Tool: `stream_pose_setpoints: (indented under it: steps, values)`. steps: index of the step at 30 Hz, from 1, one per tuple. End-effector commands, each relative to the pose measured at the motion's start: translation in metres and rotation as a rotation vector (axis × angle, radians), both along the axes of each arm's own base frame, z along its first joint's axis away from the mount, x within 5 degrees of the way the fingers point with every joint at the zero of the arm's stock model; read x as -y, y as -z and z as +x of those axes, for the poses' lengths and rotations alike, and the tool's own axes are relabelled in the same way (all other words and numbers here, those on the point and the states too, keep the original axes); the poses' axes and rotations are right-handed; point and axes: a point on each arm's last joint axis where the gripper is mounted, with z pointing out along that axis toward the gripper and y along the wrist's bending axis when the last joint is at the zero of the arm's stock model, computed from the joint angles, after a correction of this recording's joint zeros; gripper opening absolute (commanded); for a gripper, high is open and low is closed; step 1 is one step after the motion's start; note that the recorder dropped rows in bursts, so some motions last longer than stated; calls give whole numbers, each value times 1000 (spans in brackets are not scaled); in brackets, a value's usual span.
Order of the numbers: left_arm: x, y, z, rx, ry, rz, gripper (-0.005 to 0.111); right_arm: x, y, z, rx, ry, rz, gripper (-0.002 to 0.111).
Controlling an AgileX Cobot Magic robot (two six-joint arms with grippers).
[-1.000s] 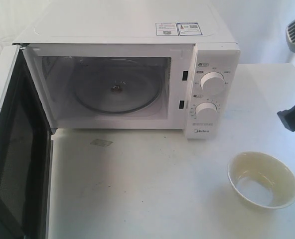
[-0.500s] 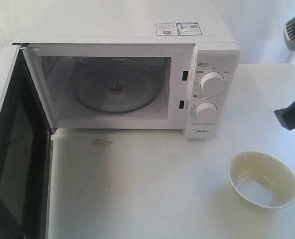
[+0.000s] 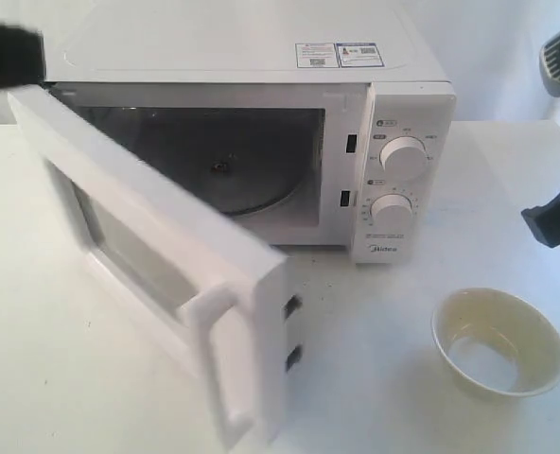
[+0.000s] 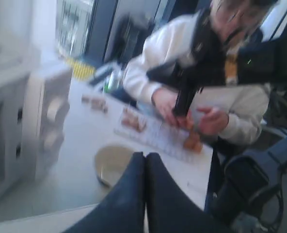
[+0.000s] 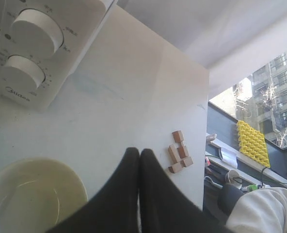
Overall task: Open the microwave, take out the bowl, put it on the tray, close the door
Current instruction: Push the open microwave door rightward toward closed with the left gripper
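The white microwave stands at the back, its glass turntable bare. The door stands half swung, its bar handle facing the camera. A dark blur of my left arm sits above the door's hinge-side top corner. My left gripper is shut and empty. The cream-yellow bowl rests upright on the white tabletop, right of the microwave. My right gripper is shut and empty, hovering beside the bowl; its arm shows at the right edge. No tray shows.
Small wooden blocks lie on the table near its far edge. A person in a white jacket sits beyond the table handling blocks. The two knobs face the front.
The door has swung from wide open to about halfway shut. My left arm has appeared at the upper left above it. The bowl and right arm have stayed put.
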Motion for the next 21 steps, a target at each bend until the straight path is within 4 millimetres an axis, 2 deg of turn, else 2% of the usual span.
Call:
stream_pose_setpoints:
  steps: [1, 4, 7, 10, 13, 17, 21]
  values:
    - [2, -10, -16, 140, 108, 11, 0, 1, -3, 0, 17, -4, 3, 0]
    - [1, -6, -18, 147, 103, 70, 0, 1, -3, 0, 22, -11, 5, 0]
    - [-3, 3, -29, 137, 64, 223, 0, -9, -7, 3, 71, -110, 50, 0]
    - [-12, 8, -28, 110, -107, 335, 0, -14, -7, 6, 84, -146, 69, 0]
    - [-22, 19, -24, 31, -242, 463, 0, -11, -5, 5, 66, -116, 47, 0]
    - [-29, 25, -15, -105, -352, 483, 0, -8, -6, 3, 65, -102, 46, 0]
    - [-26, 30, 2, -185, -323, 453, 0, -4, -7, 3, 65, -75, 8, 0]
